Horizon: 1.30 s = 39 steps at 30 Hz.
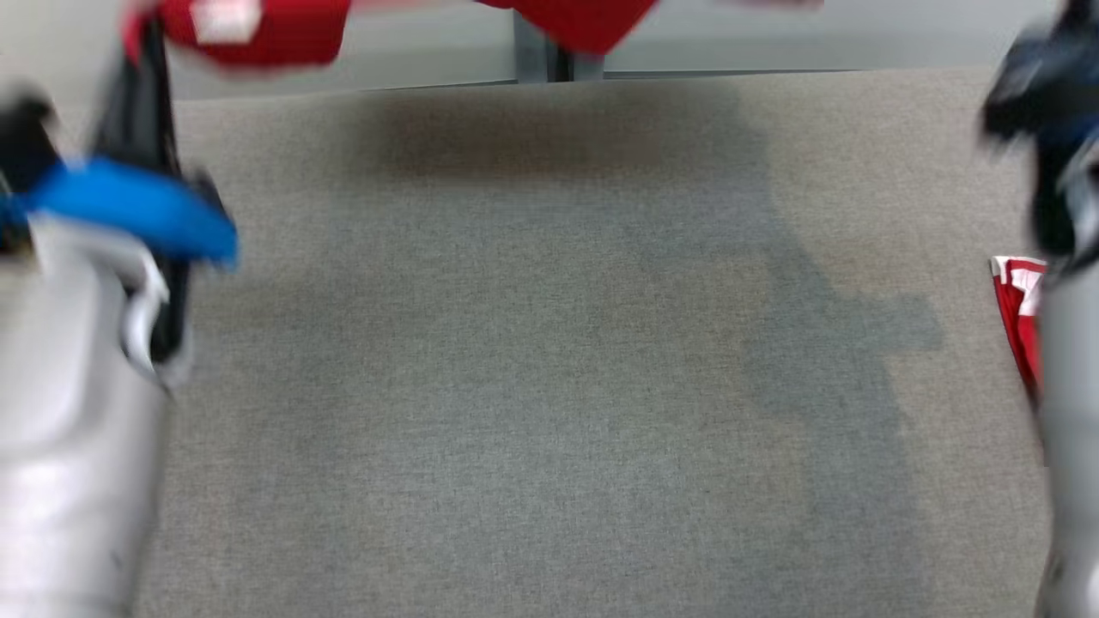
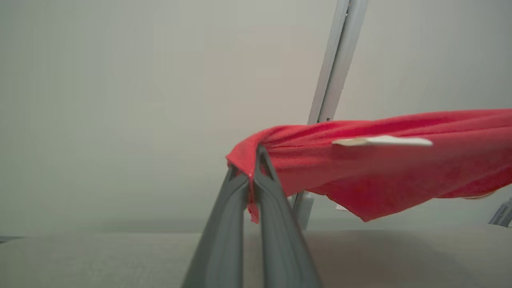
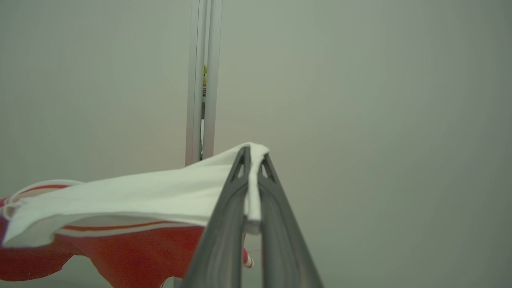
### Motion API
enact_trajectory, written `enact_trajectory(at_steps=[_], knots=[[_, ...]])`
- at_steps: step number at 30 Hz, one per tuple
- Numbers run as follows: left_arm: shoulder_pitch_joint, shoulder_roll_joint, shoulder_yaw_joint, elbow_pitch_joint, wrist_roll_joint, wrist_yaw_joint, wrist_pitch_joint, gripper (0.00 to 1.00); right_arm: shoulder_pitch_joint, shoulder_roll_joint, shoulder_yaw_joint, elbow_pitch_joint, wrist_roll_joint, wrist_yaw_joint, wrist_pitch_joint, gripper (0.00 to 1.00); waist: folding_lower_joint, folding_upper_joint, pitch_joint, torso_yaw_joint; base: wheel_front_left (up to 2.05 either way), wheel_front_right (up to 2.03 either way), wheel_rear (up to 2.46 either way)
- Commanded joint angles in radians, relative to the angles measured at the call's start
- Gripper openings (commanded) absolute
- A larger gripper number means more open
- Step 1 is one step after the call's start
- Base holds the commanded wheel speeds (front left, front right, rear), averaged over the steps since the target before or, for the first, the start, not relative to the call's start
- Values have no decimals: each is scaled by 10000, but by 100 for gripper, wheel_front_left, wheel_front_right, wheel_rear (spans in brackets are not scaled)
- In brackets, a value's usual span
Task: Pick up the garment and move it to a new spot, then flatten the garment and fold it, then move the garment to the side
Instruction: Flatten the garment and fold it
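Note:
The garment (image 2: 360,168) is red cloth with a white label and white parts, hanging stretched in the air over the far edge of the grey table (image 1: 549,343). In the head view its red cloth (image 1: 275,30) runs along the top edge. My left gripper (image 2: 249,164) is shut on a red corner of it. My right gripper (image 3: 253,156) is shut on a white edge of the garment (image 3: 140,196), with red, white-striped cloth sagging below. In the head view my left gripper (image 1: 137,43) rises at the top left, blurred. A red and white piece (image 1: 1017,318) shows by my right forearm.
A pale wall stands behind the table, with a metal post (image 1: 541,60) at its middle. My pale left forearm (image 1: 69,446) fills the lower left and my right forearm (image 1: 1069,429) the right edge. The garment's shadow falls across the far part of the table.

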Motion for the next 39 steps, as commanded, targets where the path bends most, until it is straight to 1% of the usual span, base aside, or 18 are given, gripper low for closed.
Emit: enact_trajectory(at_steps=[1,5,9,12,15,18,19,20,22,28,33,36,39], knots=[[548,-37,260,133,-68,41,-39,0,731,44,-24,-69,184,-17,-31,0,-1,0,-14,-6,0,0,0],[2586,-673,917,438,-154,41,-43,0,3071,438,-59,-299,716,-18,-35,0,-1,0,-59,4,0,0,0],[4252,-1259,1634,573,-80,41,-47,0,5133,826,-134,-564,1152,-18,-42,0,-1,0,-239,10,0,0,0],[5361,-1642,1724,456,156,41,-46,0,6459,977,184,-810,1087,-17,-41,0,-1,0,-507,-8,0,0,0],[6305,-1939,2012,305,375,39,-43,0,7535,1171,195,-849,1206,-15,-41,0,-1,0,-851,3,0,0,0],[7080,-2167,2130,145,650,39,-12,0,8378,1280,115,-888,1278,-15,-41,0,-1,0,-1198,41,0,0,0],[7080,-2167,2130,145,650,39,-12,0,8378,1280,115,-888,1278,-15,-41,0,-1,0,-1198,41,0,0,0],[7525,-2279,2267,24,771,40,-12,0,8853,1344,172,-912,1242,-15,-41,0,-1,0,-1429,82,0,0,0],[7730,-2317,2351,-33,834,40,-12,0,9059,1357,183,-932,1231,-15,-42,0,-1,0,-1547,103,0,0,0],[8758,-2573,2790,-175,1085,40,-14,0,10537,1438,32,-1097,1490,-17,-42,0,-1,0,-2153,371,0,0,0],[9490,-2659,2815,-394,1248,42,-13,0,11571,1428,-57,-1289,1494,-17,-42,0,-1,0,-2397,510,0,0,0],[9810,-2715,2775,-542,1389,41,-11,0,11921,1419,-23,-1487,1531,-17,-42,0,-1,0,-2467,540,0,0,0],[9758,-2761,2681,-931,1489,40,-14,0,11888,1442,58,-1741,1657,-17,-42,0,-1,0,-2461,547,0,0,0]])
